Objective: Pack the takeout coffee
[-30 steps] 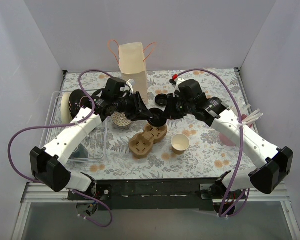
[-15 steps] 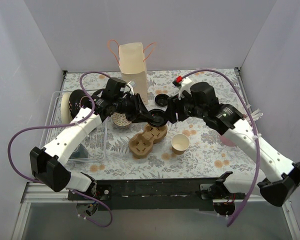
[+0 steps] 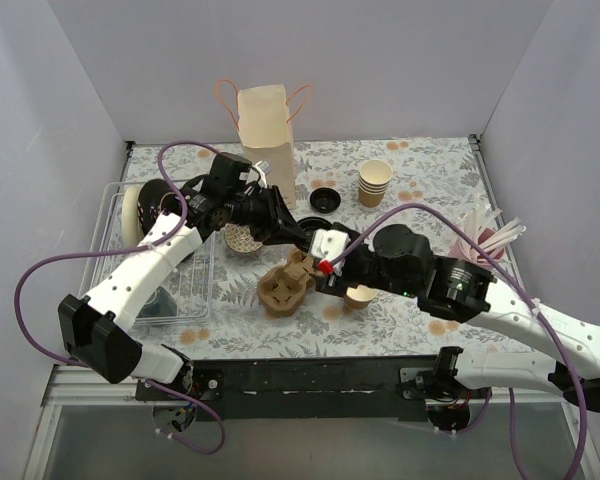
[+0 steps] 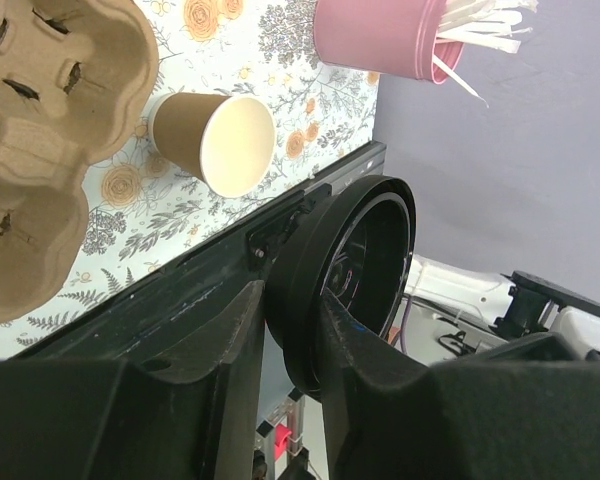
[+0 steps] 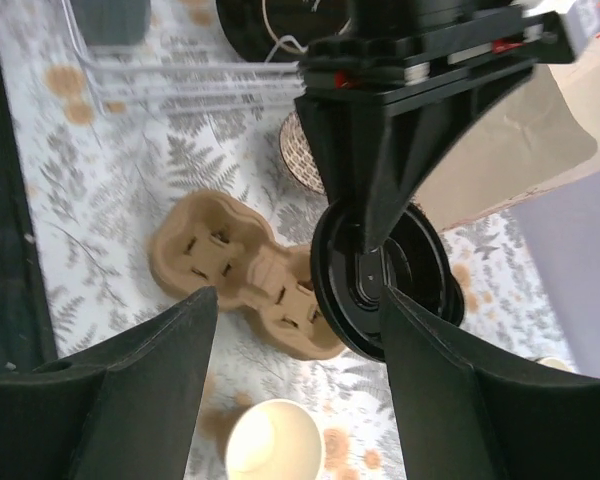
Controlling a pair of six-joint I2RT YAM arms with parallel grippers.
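In the left wrist view the pulp cup carrier [image 4: 40, 140] runs off the edge at 9 o'clock and the pink cup [image 4: 380, 35] of stirrers is cut at 1 o'clock. The lower rim of the black lid [image 4: 365, 250] is hidden between the fingers of the left gripper [image 4: 290, 300]. In the top view the right arm [image 3: 450, 285] covers part of the lidless paper cup [image 3: 360, 297], and the right wrist view cuts that cup at 6 o'clock.

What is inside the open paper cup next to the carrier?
Nothing shows inside the cup: only bare cream wall in both wrist views. From above, the right arm covers part of it. It has no lid on; the black lid is pinched in the left hand.
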